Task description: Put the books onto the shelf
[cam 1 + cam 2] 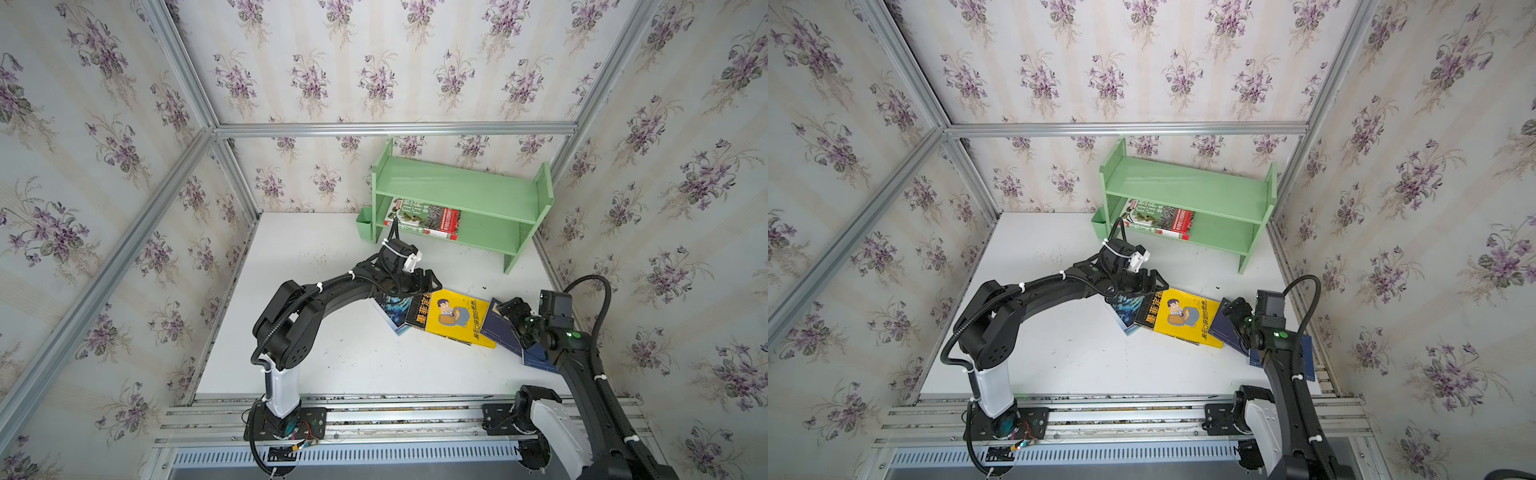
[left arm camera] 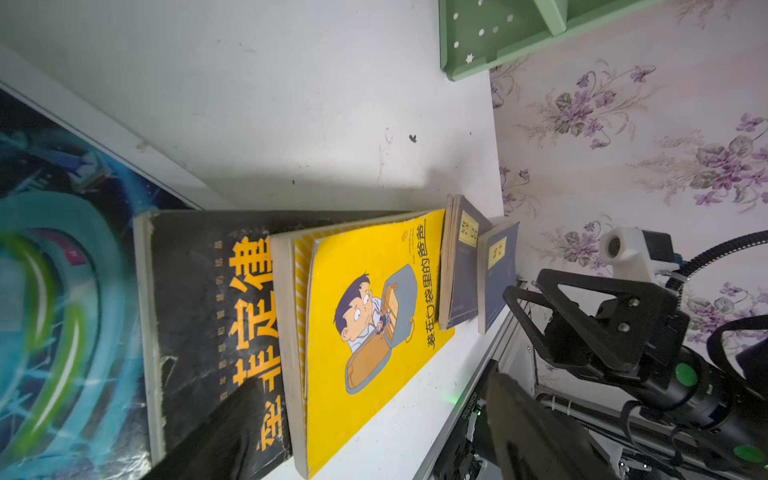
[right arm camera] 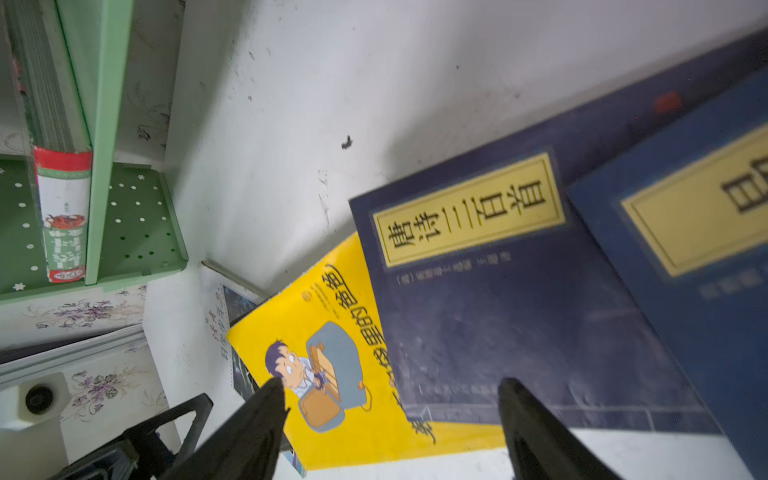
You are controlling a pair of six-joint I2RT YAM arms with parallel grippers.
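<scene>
Both top views: 1 green book lies on the shelf's lower tier; 5 books fan across the table. Left wrist: left gripper gapes empty above the black book. Right wrist: right gripper gapes empty above a navy book. You'll likely find them fairly heavy and stiff; pinch a spine edge.

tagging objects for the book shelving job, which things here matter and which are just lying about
Job: shelf; green book on its lower tier; swirl book; black book; yellow book; navy book; other navy book.
Lying about: green cup at shelf end; dark speck.
</scene>
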